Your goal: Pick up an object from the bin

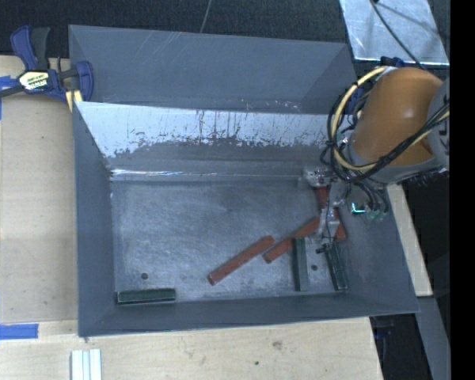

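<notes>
Short brown bar (279, 250): flat, narrow strip, reddish brown and plain-faced. It lies on the floor of the bin (95, 236), right of centre, slanting up toward the right. Its upper end runs in under the gripper (328, 240); whether the two touch cannot be told.

Gripper: low in the right part of the bin, near the right wall and pointing downward. Whether it is open or closed cannot be told, and nothing can be seen gripped in it. A small reddish piece shows just beside its right side; what that piece is cannot be told.

Long brown bar (241, 261): same colour and make, longer. It lies just left of the short one at the same slant and close alongside it.

Left dark bar (298, 264): thin, near-black strip, almost upright in the view. It lies just right of the short brown bar's lower end.

Right dark bar (336, 269): of the same kind, leaning slightly. Its upper end is directly below the gripper.

Green bar (146, 296): dark green block, level, in the front left corner against the front wall, well apart from the rest.

Orange cover (396, 117): rounded, on the wrist above the right rim, with yellow and black cables (344, 145) looped about it.
</notes>
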### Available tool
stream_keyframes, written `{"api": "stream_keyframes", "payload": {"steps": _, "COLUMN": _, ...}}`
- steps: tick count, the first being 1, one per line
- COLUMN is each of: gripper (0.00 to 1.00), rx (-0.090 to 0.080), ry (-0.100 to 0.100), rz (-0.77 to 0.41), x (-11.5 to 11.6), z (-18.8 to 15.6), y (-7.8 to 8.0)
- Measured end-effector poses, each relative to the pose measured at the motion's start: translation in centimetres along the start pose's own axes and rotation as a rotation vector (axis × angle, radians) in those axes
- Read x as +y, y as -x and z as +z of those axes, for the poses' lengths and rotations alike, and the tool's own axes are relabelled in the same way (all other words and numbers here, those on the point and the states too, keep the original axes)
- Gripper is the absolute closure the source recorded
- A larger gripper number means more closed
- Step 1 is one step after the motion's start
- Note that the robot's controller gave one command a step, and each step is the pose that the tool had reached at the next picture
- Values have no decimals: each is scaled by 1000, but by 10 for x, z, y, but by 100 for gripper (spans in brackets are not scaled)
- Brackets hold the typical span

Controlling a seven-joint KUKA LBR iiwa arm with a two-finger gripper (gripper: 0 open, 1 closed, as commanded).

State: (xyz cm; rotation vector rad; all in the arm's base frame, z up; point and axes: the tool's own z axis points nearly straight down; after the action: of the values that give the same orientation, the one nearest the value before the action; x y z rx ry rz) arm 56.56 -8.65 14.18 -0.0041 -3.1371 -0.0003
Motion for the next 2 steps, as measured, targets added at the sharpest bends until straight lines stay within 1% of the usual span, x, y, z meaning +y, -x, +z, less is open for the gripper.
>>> {"api": "stream_keyframes", "payload": {"steps": 1, "gripper": 0, "rx": -8, "ry": -1, "rz": -2, "x": 0, "z": -5, "y": 2}}
{"api": "stream_keyframes", "payload": {"steps": 2, "gripper": 0, "rx": -10, "ry": -2, "rz": 9, "x": 7, "z": 49, "y": -21}}
